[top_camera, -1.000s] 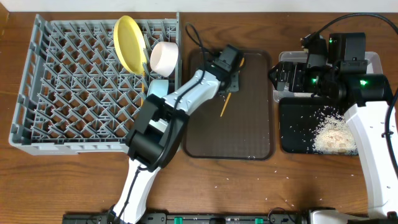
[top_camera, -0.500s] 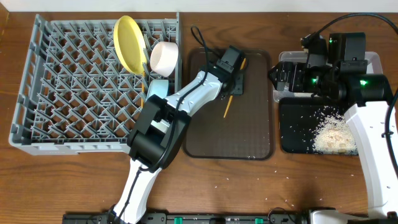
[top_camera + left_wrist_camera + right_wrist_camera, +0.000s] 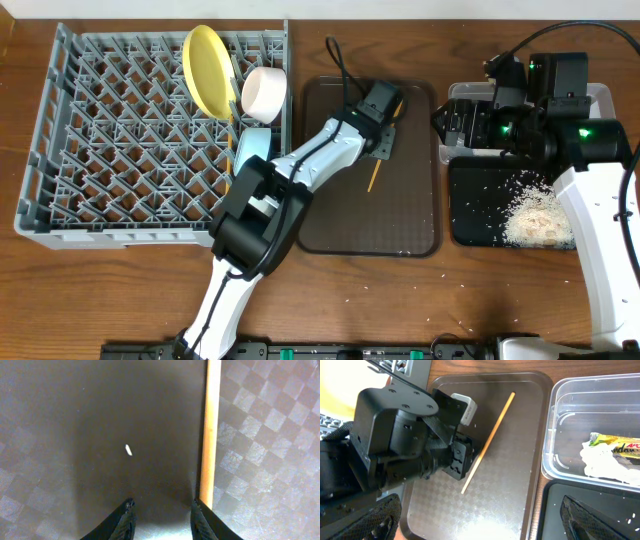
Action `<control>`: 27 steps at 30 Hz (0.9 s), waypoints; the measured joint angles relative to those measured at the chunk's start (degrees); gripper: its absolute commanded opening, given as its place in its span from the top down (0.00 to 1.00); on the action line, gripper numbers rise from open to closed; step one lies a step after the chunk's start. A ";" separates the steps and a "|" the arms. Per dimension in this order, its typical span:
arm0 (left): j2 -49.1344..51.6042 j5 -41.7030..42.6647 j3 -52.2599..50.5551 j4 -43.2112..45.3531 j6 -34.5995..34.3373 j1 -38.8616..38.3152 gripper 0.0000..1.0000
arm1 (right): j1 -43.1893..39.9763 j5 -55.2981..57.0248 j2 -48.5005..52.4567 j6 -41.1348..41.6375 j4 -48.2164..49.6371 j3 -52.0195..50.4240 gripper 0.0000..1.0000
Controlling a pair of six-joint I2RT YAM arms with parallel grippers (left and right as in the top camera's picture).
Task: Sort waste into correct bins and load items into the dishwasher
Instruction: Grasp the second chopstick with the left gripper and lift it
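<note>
Overhead, the grey rack (image 3: 120,150) fills the table's left side. It holds a yellow plate (image 3: 203,70) on edge, a white bowl (image 3: 265,92) beside it and a blue bowl (image 3: 250,148) just below. The brown tray (image 3: 370,225) lies in the middle. At right, the black tray (image 3: 475,215) carries a heap of rice crumbs (image 3: 535,215), and the clear container (image 3: 560,405) above it holds the wrapper (image 3: 620,449). The wrapper's dark lettering starts with "AP"; the rest cannot be read.

The left gripper (image 3: 162,520) sits low over the brown tray with its fingers spread and nothing between them. One chopstick (image 3: 210,430) lies flat on that tray along the outer side of one fingertip, with its near end at that tip. A single grain (image 3: 128,450) lies ahead of the gap. The right gripper (image 3: 480,525) hangs above the two bins, spread wide and holding nothing.
</note>
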 measured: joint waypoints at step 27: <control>-3.87 -4.33 0.02 -4.39 7.56 -2.36 0.61 | 0.00 0.00 0.00 0.00 0.00 0.00 0.01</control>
